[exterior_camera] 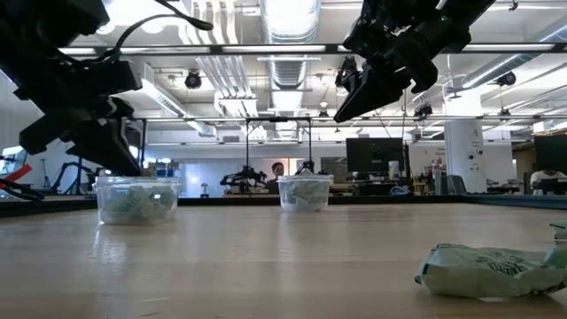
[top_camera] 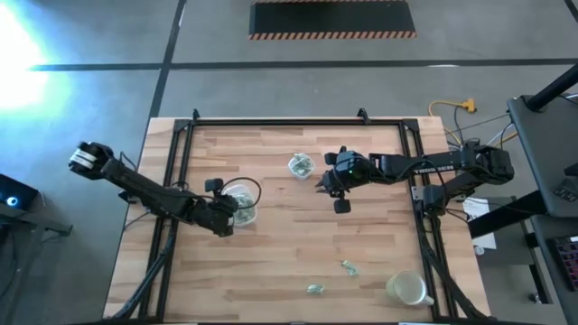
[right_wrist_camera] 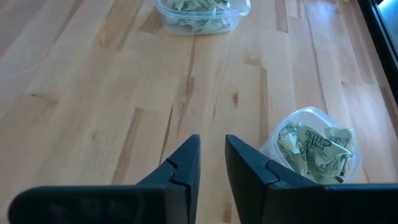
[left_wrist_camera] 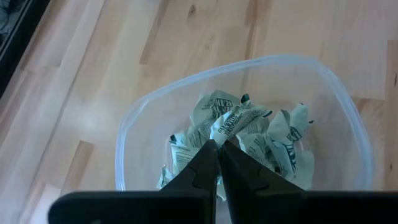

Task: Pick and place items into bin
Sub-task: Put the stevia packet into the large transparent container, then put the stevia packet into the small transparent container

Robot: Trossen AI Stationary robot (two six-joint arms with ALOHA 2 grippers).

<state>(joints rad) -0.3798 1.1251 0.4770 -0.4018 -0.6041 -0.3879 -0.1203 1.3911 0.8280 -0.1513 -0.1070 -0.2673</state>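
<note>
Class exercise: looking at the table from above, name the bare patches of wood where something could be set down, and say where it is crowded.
Free: the near-left corner of the table, and the far strip beyond the middle container. Crowded: the centre, where the right gripper hangs beside that container; the left gripper over the left container; loose items near the cup.

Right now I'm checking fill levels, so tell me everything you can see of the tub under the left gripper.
The tub is clear thin plastic with rounded corners, upright and lidless on the wooden table. Crumpled green-and-white wrapped pieces fill its bottom. The shut left gripper hovers over its opening.
</note>
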